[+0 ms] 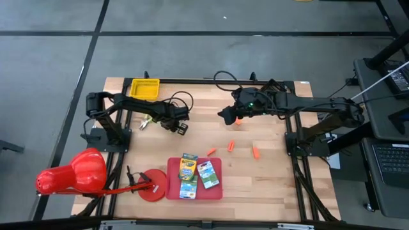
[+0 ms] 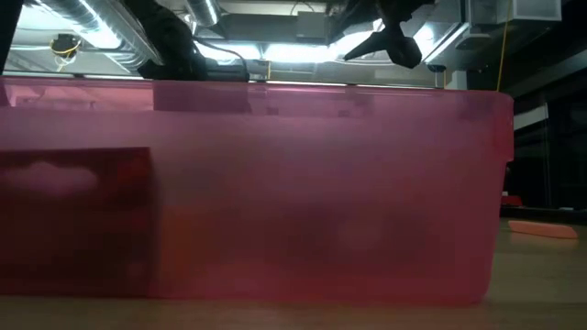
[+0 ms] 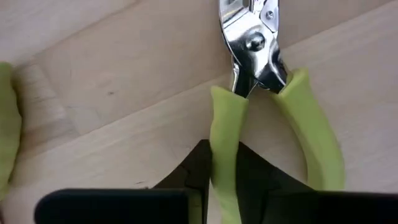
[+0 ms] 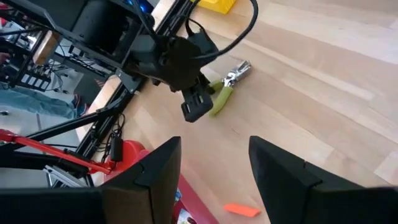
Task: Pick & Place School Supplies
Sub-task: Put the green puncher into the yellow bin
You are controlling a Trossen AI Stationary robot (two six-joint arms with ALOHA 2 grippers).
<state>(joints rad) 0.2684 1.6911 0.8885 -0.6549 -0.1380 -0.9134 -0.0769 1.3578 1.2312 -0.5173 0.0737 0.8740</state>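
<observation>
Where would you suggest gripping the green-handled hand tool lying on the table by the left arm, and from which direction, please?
Grip one green handle of the hand tool, coming straight down from above. It lies flat on the wooden table, and its two handles splay apart behind the metal head, so a single handle fits between the fingers. The left gripper already straddles one handle this way.

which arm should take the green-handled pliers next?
Left. The left gripper already straddles one handle of the pliers on the table. The right gripper is open, farther off above the orange sticks.
</observation>
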